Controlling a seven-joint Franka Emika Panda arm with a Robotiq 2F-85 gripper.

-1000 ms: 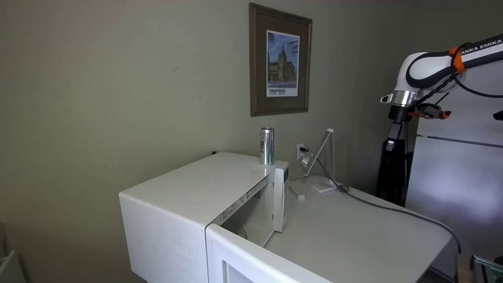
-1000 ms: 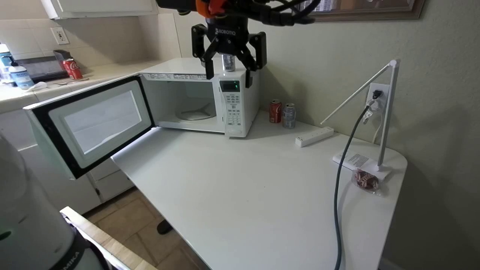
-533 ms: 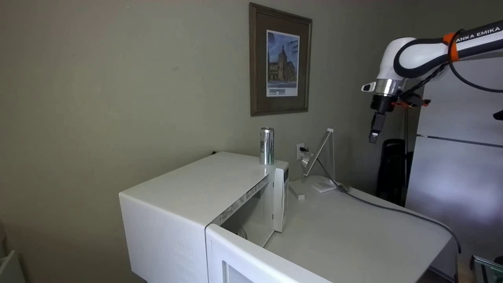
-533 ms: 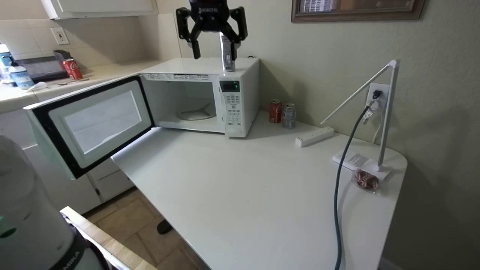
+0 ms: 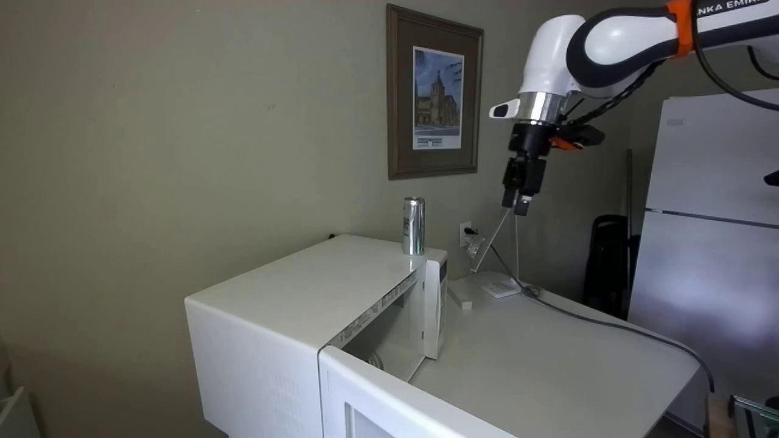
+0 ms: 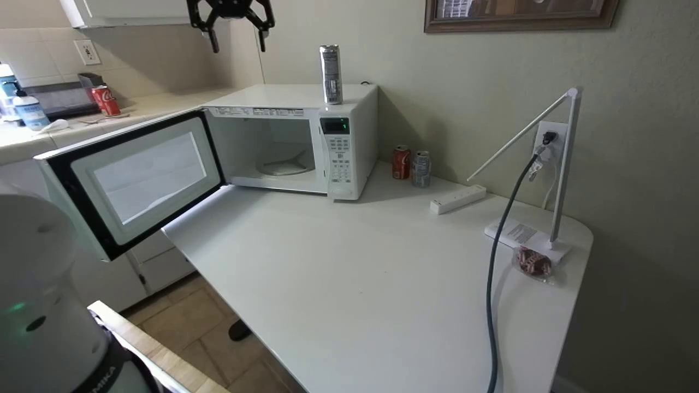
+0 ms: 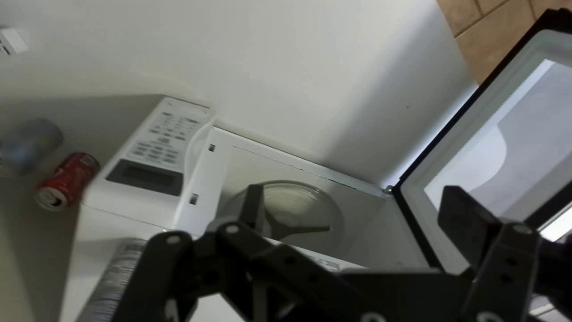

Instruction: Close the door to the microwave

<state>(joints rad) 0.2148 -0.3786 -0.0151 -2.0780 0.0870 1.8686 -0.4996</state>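
While the microwave [image 6: 339,158] is standing with its door [image 6: 139,177] open at left in an exterior view, the gripper [image 6: 239,48] is hovering higher, 2 fingers [image 7: 253,208] spread wide.

Microwave door [image 5: 389,401] cropped in an exterior view; wrist view blurs a can [image 7: 33,142], apparently

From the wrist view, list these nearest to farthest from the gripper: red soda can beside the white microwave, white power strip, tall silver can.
From the gripper:
1. Tall silver can, on the white microwave.
2. Red soda can, beside the microwave.
3. White power strip, cut off at picture's left edge.
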